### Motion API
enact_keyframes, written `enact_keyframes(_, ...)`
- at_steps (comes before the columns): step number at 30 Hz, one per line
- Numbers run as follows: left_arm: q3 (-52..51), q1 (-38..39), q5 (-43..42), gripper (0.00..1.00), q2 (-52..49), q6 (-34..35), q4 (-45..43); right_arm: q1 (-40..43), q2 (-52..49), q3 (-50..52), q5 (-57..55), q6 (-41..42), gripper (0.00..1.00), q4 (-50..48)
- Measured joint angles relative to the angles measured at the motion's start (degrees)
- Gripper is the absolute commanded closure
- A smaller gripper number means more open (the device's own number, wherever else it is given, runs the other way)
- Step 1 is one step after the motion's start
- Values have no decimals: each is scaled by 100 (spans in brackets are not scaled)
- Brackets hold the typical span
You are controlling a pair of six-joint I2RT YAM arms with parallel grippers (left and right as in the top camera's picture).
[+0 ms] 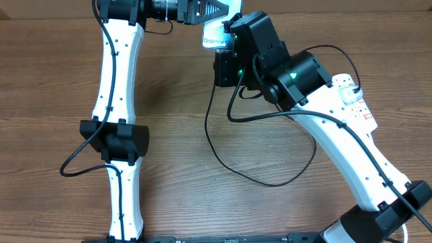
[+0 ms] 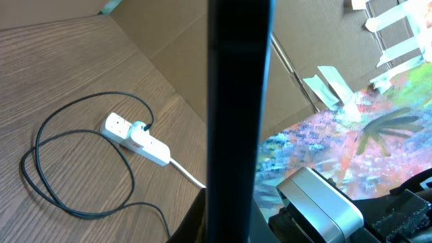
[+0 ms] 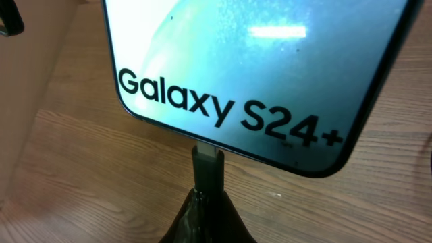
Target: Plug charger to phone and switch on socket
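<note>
Shows a wooden table [image 1: 175,169] from overhead, with two white robot arms reaching toward 12 o'clock.

Places the phone [image 1: 217,34] at the 12 o'clock edge of the view. Holds it clear of the wood and tilted, with a lit pale blue screen and the word "Galaxy" by the short edge facing 6 o'clock.

Puts the left gripper [image 1: 219,12] at 9 o'clock of the phone, closed tight on its far end. From the left wrist, shows that phone only as a dark vertical bar, edge-on, down the middle of the view.

Puts the right gripper [image 3: 206,199] at 6 o'clock of the phone, fingers pinched together on the small black connector tip [image 3: 206,165] of the charger [image 1: 266,183]. Sets that tip against the middle of the phone's short edge, touching it. Cannot tell how deep it sits.

Trails the thin black charger in a wide loop across the table's centre toward 5 o'clock, then back up toward 3 o'clock.

Leaves the socket [image 1: 352,91] flat on the table at 3 o'clock, well apart from the phone. Hides part of it under the right arm, with the red-and-white label showing. From the left wrist, shows a thick white cord [image 2: 189,174] running off one end of the socket.
</note>
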State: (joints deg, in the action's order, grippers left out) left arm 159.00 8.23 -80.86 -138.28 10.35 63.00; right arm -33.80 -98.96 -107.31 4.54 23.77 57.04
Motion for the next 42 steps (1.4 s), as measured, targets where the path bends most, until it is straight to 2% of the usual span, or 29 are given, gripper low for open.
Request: enact_keyframes(42,0,-39,4,96,0,0,-48,-20,-20,2,-168,61,96,-214)
